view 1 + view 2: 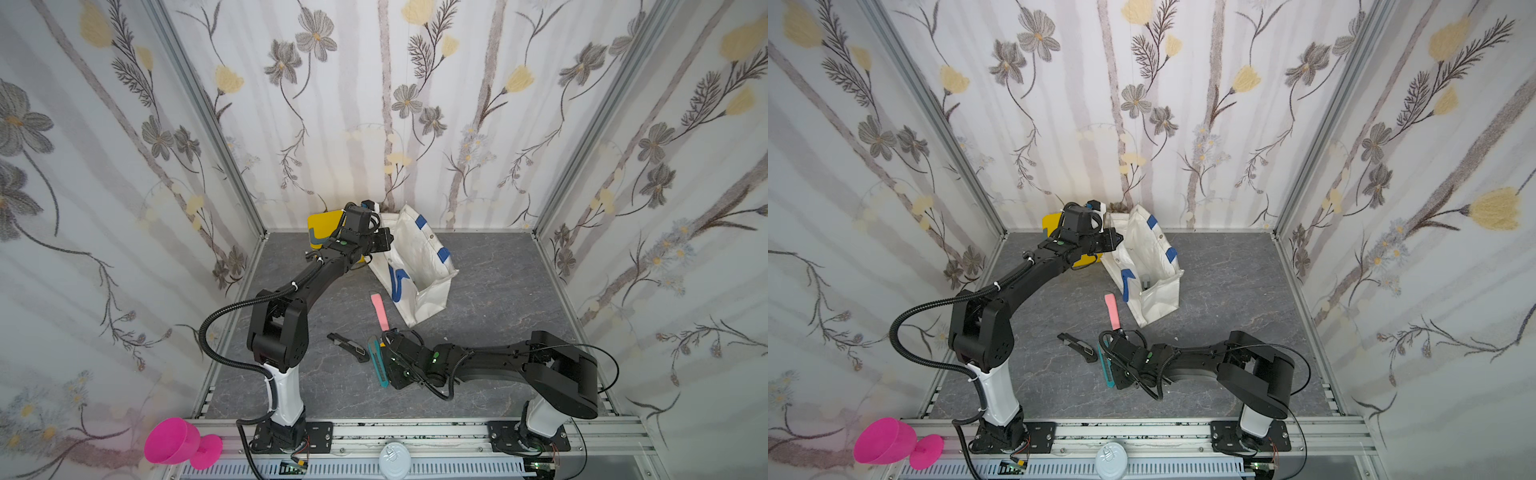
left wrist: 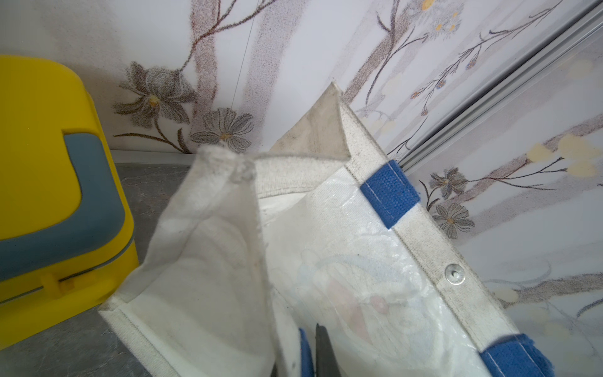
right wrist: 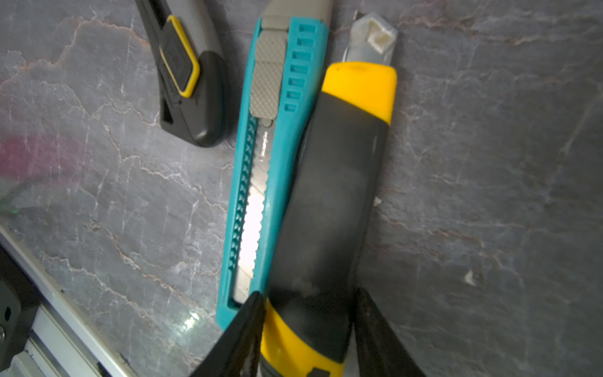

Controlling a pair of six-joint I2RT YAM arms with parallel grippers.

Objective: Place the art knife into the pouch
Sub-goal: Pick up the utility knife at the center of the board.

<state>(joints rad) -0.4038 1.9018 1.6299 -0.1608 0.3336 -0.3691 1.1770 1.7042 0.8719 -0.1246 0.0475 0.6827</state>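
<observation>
A grey stone-patterned bench [image 1: 498,291] is boxed in by flowered walls at the back and both sides, with a metal rail along its front edge. Its right half lies bare, the widest free room.

The pouch [image 1: 419,257], a white canvas tote with blue handles, stands near the back wall with its mouth open. A yellow box [image 1: 324,226] sits just beside it, toward the back left corner. The left gripper [image 1: 385,243] has its fingers clamped shut on the pouch's near rim.

Near the front centre, well apart from the pouch, lie a black-and-grey knife [image 1: 348,347] and a teal knife [image 1: 377,361]. A pink knife [image 1: 380,311] lies between them and the pouch.

Only the right wrist view shows the yellow-and-black art knife [image 3: 329,202]. It lies flat on the bench, touching the teal knife's side. The right gripper [image 3: 308,292] presses one finger against each long edge near its tail. In both top views that gripper hides this knife almost wholly.

The left wrist view and both top views show the small snap button [image 2: 456,273] on the pouch's rim.
</observation>
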